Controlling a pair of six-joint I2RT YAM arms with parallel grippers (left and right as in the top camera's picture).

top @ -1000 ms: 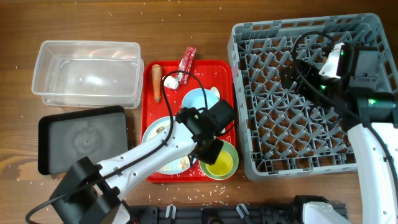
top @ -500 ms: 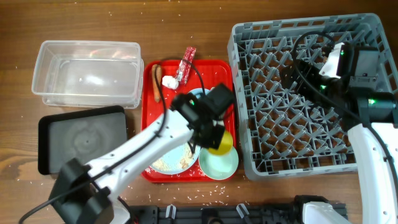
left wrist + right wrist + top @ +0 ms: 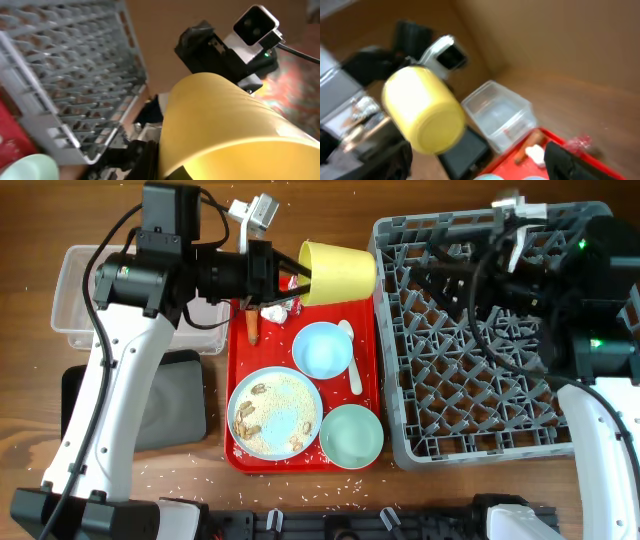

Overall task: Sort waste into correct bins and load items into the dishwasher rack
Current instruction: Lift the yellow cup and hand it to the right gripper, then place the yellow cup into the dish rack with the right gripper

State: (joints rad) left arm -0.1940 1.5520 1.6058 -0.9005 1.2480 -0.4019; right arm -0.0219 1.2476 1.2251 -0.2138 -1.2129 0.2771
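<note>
My left gripper (image 3: 298, 280) is shut on the small yellow cup (image 3: 337, 272) and holds it on its side, high above the back of the red tray, next to the grey dishwasher rack (image 3: 480, 390). The cup fills the left wrist view (image 3: 225, 125) and shows in the right wrist view (image 3: 425, 112). My right gripper (image 3: 455, 280) is open and empty, raised over the rack's back left and facing the cup. The plate (image 3: 275, 413) with rice and tan scraps, the blue bowl (image 3: 322, 348), the green bowl (image 3: 351, 434) and the spoon (image 3: 351, 360) are on the tray. The carrot (image 3: 252, 322) and the wrapper (image 3: 285, 306) lie at its back left.
The red tray (image 3: 241, 365) sits left of the rack. The clear tub (image 3: 75, 300) is at the back left and the black tray (image 3: 180, 415) in front of it, both partly under my left arm. Rice grains are scattered on the wooden table.
My left arm has lifted the yellow cup from the front of the red tray up and to the back. My right gripper has turned toward the cup.
</note>
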